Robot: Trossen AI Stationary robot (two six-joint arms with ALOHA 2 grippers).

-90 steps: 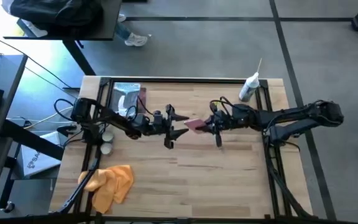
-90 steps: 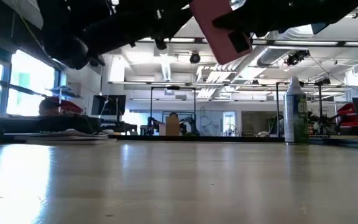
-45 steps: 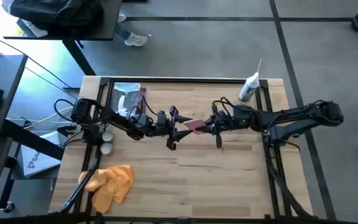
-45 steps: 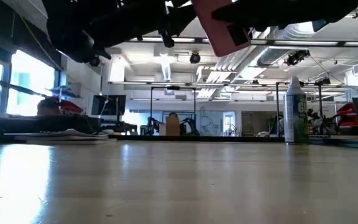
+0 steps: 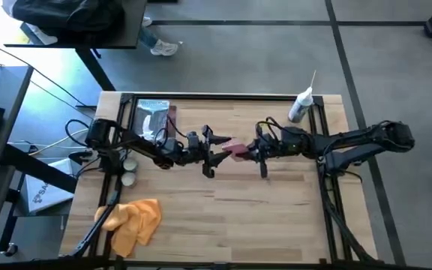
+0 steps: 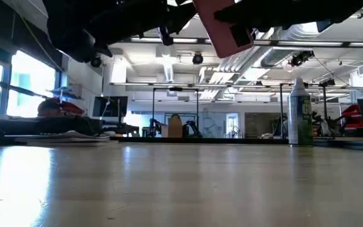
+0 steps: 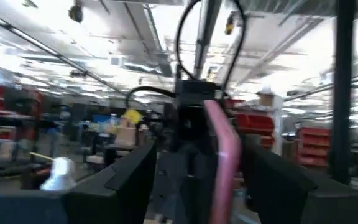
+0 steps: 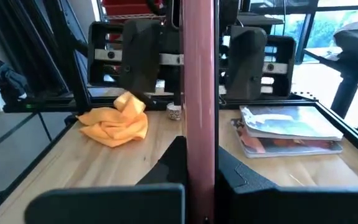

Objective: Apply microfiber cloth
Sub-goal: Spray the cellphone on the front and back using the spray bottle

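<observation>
While the cloth [image 5: 132,221] is lying crumpled at the table's [image 5: 276,217] near-left corner, well apart from both arms, it is showing soft orange-yellow folds (bunched into a floppy heap in the right wrist view [image 8: 114,124]). The right gripper [image 5: 247,151] is clamping a pink phone [image 5: 235,151] above mid-table. The left gripper [image 5: 214,152] is hovering just beside the phone, its fingers spread wide either side of the phone's edge without pinching it.
</observation>
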